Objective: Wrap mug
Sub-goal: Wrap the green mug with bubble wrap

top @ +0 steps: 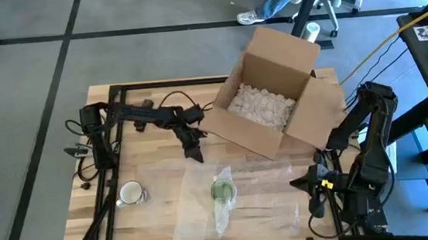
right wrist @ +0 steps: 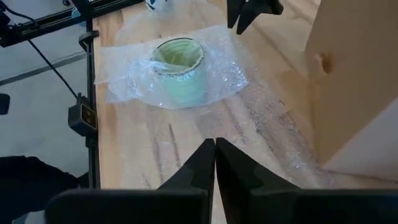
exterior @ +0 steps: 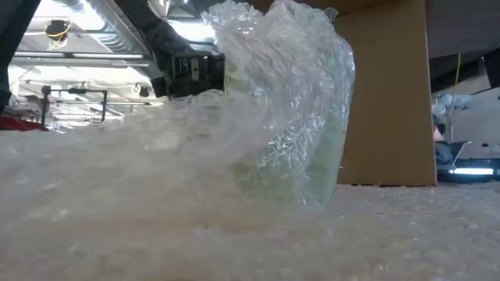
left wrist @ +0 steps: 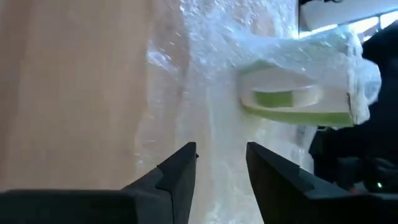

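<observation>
A green mug (top: 223,191) stands upright on a sheet of bubble wrap (top: 260,201) spread over the wooden table (top: 145,134). Part of the sheet is folded up over and around the mug; the rest lies flat, reaching from the mug toward the table's near edge and toward the right arm's side. In the low view the raised fold (exterior: 281,94) hides most of the mug's wall.

Behind the mug, an open cardboard box (top: 270,92) holds white packing peanuts (top: 259,107); its front corner stands near the far edge of the wrap, with a strip of bare wood between box and mug.

The left gripper (top: 194,149) hangs just behind the mug on the box side, over the wrap's far edge, fingers (left wrist: 180,171) parted by a narrow gap and holding nothing, not touching the wrap as far as can be seen.

The right gripper (top: 313,183) waits beyond the wrap's right edge, well apart from the mug, with its fingers (right wrist: 202,163) pressed together and empty.

A second, white mug (top: 130,193) stands on bare wood on the opposite side of the green mug, near the left arm's base, clear of the wrap. Open wood lies between it and the sheet.
</observation>
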Controlling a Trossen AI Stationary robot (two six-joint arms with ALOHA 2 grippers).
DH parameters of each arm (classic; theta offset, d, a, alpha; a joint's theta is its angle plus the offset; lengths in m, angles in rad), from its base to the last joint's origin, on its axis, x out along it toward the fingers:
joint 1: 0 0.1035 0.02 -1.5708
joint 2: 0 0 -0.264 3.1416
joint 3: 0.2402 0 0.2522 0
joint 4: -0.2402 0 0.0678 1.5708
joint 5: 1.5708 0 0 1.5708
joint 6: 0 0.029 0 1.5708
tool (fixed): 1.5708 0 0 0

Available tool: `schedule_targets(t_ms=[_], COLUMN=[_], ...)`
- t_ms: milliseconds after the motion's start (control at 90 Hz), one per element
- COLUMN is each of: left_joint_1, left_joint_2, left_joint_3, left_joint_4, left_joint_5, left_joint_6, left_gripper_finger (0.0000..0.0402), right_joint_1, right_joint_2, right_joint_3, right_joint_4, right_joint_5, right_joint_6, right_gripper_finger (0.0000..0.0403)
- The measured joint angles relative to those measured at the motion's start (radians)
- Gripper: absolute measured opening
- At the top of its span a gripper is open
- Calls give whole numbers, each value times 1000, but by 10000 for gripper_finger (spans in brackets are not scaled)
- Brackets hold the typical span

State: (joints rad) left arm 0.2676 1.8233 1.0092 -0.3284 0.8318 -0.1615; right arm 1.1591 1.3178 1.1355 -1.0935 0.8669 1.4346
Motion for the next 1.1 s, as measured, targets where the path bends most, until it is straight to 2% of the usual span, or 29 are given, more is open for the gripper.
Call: schedule_targets(t_ms=[311,400,511,600,722,889,1100], left_joint_1=[-59,-72,-90,-105,-126,-157,-168], left_joint_2=[0,0,0,0,0,-8,-109], left_joint_3=[0,0,0,0,0,0,0], left_joint_4=[-13,-21,-74,-91,-69,-87,-190], left_joint_5=[-12,-53,-130,-168,-166,-87,-90], left_joint_6=[-26,-19,48,101,118,148,198], left_gripper_finger=[125,119,81,25,3,0,0], right_joint_1=[0,0,0,0,0,0,0], right_joint_2=[0,0,0,0,0,0,0], right_joint_3=[0,0,0,0,0,0,0], right_joint_4=[-7,-7,-5,-1,5,8,21], right_joint_5=[10,13,13,14,14,14,15], right_joint_6=[-1,-1,-1,-1,-1,-1,-1], right_gripper_finger=[0,0,0,0,0,0,0])
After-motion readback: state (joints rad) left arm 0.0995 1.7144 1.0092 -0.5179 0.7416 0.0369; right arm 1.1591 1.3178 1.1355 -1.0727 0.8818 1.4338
